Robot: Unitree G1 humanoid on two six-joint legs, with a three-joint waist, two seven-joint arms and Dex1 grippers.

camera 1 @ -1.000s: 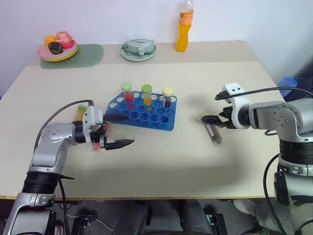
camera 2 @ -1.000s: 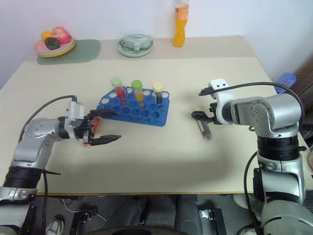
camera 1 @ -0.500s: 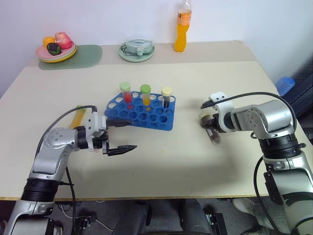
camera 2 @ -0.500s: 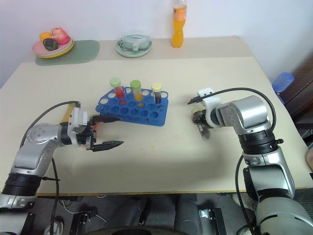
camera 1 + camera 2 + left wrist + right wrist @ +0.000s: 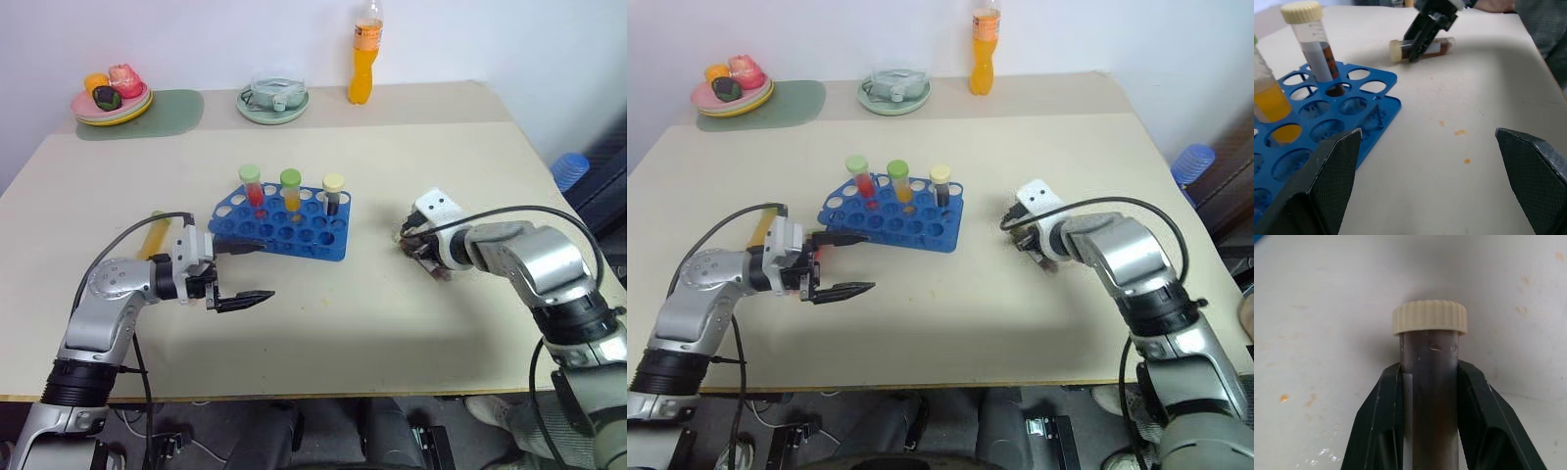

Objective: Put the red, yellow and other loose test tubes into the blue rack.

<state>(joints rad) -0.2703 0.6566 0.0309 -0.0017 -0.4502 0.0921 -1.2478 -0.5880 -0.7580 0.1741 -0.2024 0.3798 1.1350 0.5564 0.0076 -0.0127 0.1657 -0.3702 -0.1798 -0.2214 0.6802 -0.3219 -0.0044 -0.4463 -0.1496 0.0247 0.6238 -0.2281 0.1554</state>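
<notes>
A: Right gripper point(image 5: 1428, 431) has closed since a second ago. Then its jaws stood wide over the brown tube point(image 5: 1429, 377); now they pinch its body just below the cream cap. Wrist dipped and rolled too.

B: Lifted yet?

A: Can't tell for sure. In the left wrist view the tube lies flat on the table point(image 5: 392, 323), so I'd call it grasped, not raised.

B: Left gripper point(image 5: 240, 271)?

A: Barely moved, jaws spread wide, nothing in them, hovering beside the rack's near-left corner.

B: Rack point(image 5: 282, 227)?

A: Mid-table, three capped tubes upright in its back row: red, yellow, brown. Plenty of free holes. Next up is probably carry and insert.

B: Surface, room?

A: Beige tabletop with small orange stains. Bottle point(image 5: 364, 54), green dish point(image 5: 273, 101) and fruit plate point(image 5: 111, 103) along the far edge, white wall behind.
</notes>
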